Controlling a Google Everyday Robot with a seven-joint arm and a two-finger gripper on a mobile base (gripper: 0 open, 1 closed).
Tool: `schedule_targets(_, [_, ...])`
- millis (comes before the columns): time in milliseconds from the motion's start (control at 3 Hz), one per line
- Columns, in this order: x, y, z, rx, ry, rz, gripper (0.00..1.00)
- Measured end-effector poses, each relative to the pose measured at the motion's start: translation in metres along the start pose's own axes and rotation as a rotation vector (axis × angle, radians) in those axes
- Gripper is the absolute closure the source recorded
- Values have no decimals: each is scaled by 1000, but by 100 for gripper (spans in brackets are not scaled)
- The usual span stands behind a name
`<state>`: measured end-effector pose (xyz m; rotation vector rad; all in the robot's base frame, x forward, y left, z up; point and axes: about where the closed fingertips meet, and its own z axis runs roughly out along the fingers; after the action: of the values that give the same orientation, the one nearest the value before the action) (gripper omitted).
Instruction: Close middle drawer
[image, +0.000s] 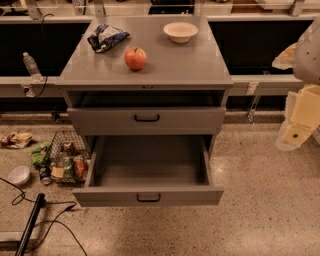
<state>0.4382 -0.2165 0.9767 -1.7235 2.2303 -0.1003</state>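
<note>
The open middle drawer (148, 170) may be jammed if shoved off-centre by the right-edge pincer (300, 122), which is open.

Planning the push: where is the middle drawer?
In the camera view, the middle drawer is pulled far out at bottom centre, below the upper drawer; the gripper hangs at the right edge, apart from it.

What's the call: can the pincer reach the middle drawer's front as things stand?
Probably yes. The pincer hangs at the right edge, beside the cabinet; the middle drawer is pulled far out, its front facing bare floor. Nothing stands between them; the wire basket sits on the other side.
</note>
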Motion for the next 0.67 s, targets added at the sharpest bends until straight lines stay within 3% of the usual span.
schedule_targets(333, [0, 0, 0, 0, 0, 0, 0])
schedule_targets(667, [-1, -1, -2, 9, -3, -1, 13])
